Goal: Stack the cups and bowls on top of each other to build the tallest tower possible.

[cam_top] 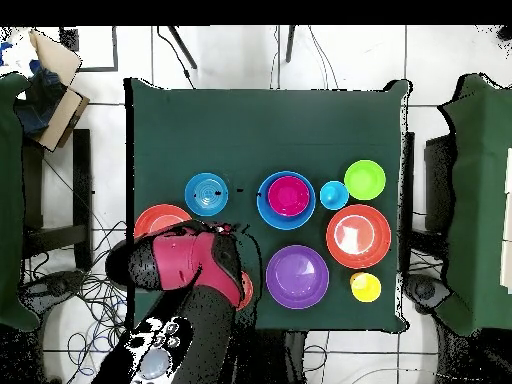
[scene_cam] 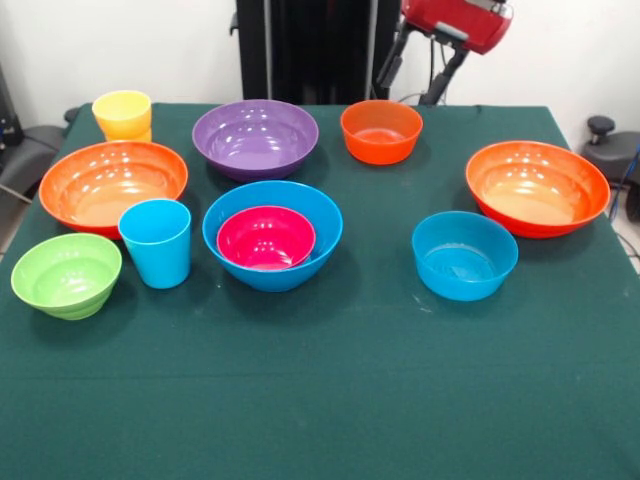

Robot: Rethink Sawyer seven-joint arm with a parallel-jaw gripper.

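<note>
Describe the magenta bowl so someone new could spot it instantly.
Start at the green table and find the large blue bowl near its middle, in front of the purple bowl. The magenta bowl sits nested inside it. It is the only magenta item and the only bowl resting in another.

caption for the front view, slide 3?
Magenta bowl nested in large blue bowl; other bowls and cups spread over green table.

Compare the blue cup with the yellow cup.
The blue cup stands at the near side between the lime green bowl and the large blue bowl; the yellow cup stands at the table's far corner. The blue cup is sky blue, the yellow one yellow. Both are upright, open end up, and empty.
</note>
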